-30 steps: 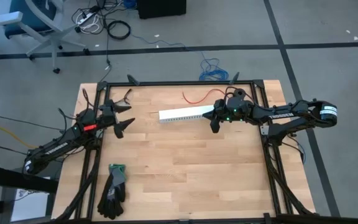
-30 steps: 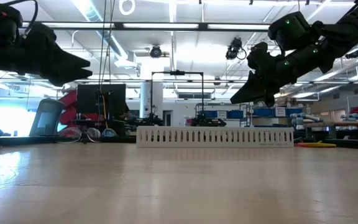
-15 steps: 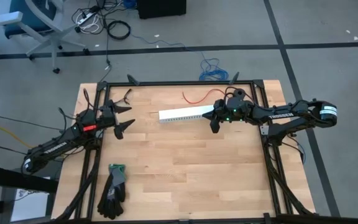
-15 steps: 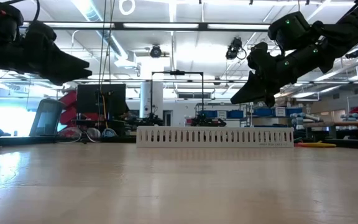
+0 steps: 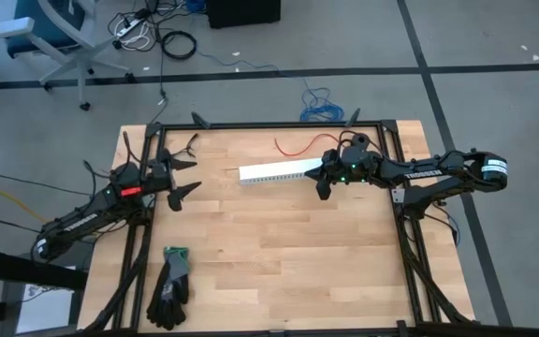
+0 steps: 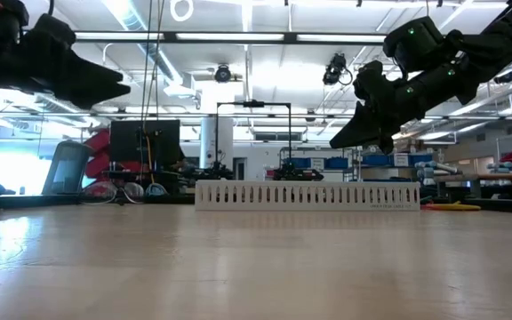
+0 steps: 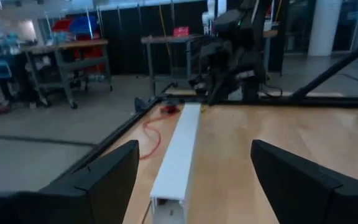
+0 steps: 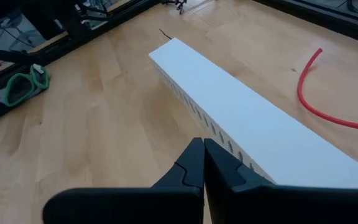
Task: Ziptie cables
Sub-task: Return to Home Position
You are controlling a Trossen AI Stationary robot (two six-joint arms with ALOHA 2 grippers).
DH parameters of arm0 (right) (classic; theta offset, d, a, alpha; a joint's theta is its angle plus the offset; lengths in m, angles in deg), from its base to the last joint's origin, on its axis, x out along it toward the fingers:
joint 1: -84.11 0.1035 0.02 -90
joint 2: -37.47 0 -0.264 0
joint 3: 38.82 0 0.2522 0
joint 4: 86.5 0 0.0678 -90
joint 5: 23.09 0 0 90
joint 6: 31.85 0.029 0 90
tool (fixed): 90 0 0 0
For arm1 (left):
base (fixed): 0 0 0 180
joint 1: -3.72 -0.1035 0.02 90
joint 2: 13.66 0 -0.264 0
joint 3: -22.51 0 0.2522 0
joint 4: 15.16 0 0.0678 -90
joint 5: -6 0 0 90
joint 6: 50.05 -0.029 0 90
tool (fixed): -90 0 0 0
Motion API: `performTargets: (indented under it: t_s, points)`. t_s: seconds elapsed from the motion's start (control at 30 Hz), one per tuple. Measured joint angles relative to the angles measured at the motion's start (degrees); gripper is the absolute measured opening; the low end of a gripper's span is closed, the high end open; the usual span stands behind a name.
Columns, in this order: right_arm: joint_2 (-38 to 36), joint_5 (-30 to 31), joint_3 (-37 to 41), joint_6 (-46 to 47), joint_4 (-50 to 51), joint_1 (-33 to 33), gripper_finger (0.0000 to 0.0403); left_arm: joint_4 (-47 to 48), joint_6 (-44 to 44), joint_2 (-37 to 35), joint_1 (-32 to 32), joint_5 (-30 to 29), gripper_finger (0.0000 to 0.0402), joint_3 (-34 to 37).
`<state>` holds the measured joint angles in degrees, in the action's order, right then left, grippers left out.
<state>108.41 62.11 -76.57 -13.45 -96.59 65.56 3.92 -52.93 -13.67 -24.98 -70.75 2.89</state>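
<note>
The right gripper (image 5: pixel 322 191), fingers pressed together, is hovering just beside the white duct (image 5: pixel 271 171), which is lying near the worktop's far edge. The left gripper (image 5: pixel 193 174), fingers spread, is hanging near the left edge. The cables are in view.

Robotics lab or workshop, open and industrial. Wooden desk (image 5: pixel 269 253) ringed by a black metal frame (image 5: pixel 269 124), a dark robot arm (image 5: pixel 82 220) at each side, all on a grey floor (image 5: pixel 494 56) crossed by dark lines. Loose coiled cables (image 5: pixel 178 44) and a power strip (image 5: pixel 129 36) on that floor, near a swivel chair (image 5: pixel 59 51). Beyond the desk, long ceiling strip lights (image 6: pixel 238 36), a dark monitor (image 6: pixel 145 140), metal workbenches (image 7: pixel 61 48), red storage bins (image 7: pixel 73 25) and shelves of blue bins (image 6: pixel 327 164) further back.
</note>
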Motion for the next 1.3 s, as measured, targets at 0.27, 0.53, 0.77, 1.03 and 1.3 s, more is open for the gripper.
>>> performTargets:
  t_s: [0.27, 0.53, 0.77, 1.03, 1.3]
  points:
    - [0.0, -1.2, 0.0, 1.4, 0.0, 0.0, 0.0000, -4.9, 1.5, 0.0, 0.0, -3.0, 0.0321, 4.3]
    - [0.0, -1.5, 0.0, 1.4, 1.0, 0.0, 0.0000, -5.9, 3.2, 0.0, 0.0, -0.1, 0.0321, 4.4]
    - [0.0, -1.5, 0.0, 1.4, 1.7, 0.0, 0.0000, -6.2, 4.6, 0.0, 2.3, 7.0, 0.0321, 4.4]
    - [0.0, -1.5, 0.0, 2.6, 1.7, 0.0, 0.0000, -6.0, 4.7, 0.0, 8.4, 2.5, 0.0321, 4.5]
    - [0.0, -2.5, 0.0, 2.6, 1.7, 0.0, 0.0000, -5.6, 5.0, 0.0, 18.1, -8.9, 0.0321, 4.6]
